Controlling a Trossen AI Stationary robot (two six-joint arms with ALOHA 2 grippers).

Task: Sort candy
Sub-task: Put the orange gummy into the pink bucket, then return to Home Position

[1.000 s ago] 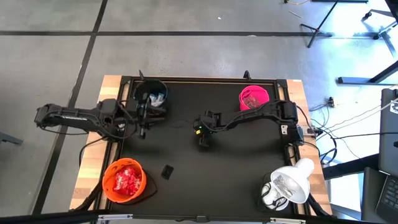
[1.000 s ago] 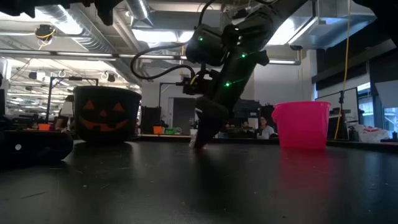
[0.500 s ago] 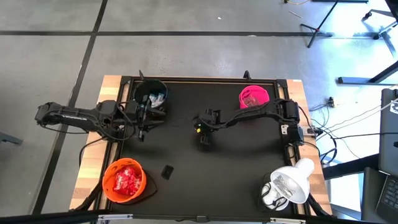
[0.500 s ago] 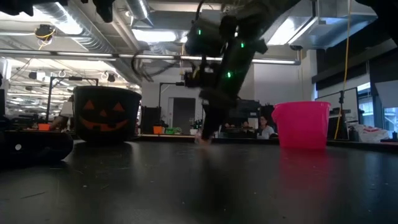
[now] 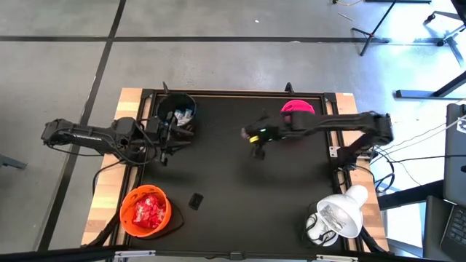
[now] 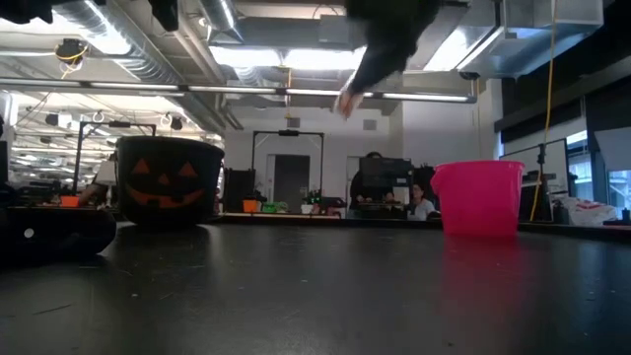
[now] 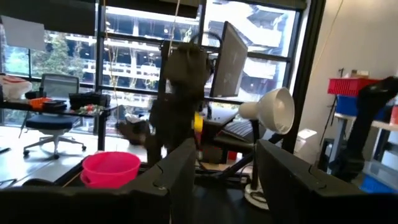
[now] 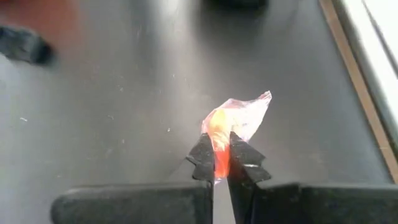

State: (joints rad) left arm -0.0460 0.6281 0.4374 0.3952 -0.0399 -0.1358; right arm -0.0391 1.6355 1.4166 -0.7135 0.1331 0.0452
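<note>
My right gripper (image 5: 256, 149) hangs high over the middle of the black mat, shut on one candy (image 8: 235, 119), an orange-red sweet in a shiny clear wrapper. The low view shows it near the top, gripper (image 6: 347, 97) far above the table. My left gripper (image 5: 166, 144) waits open beside the black bowl (image 5: 178, 110), which holds blue-and-white candy. In the left wrist view the fingers of my left gripper (image 7: 227, 180) stand apart with nothing between them. The orange bowl (image 5: 145, 211) holds red candy. My right arm partly hides the pink bowl (image 5: 297, 109). My right gripper pinches the candy's orange-red body (image 8: 217, 142) between its two fingertips (image 8: 202, 158). The crinkled wrapper end (image 8: 252, 109) sticks out past them. The fingers slant downward toward the table's left side. The candy is lifted clear of the mat.
A small flat black object (image 5: 195, 200) lies on the mat near the orange bowl. A white lamp (image 5: 338, 212) stands at the near right corner. The mat's middle and near part are bare. The pumpkin-faced black bowl (image 6: 170, 182) and pink bowl (image 6: 478, 197) stand at the far side.
My right gripper has risen steeply from the mat, where its fingertips stood a second ago. It has also drifted toward the pink bowl. The candy has gone up with it and is clear of the table.
</note>
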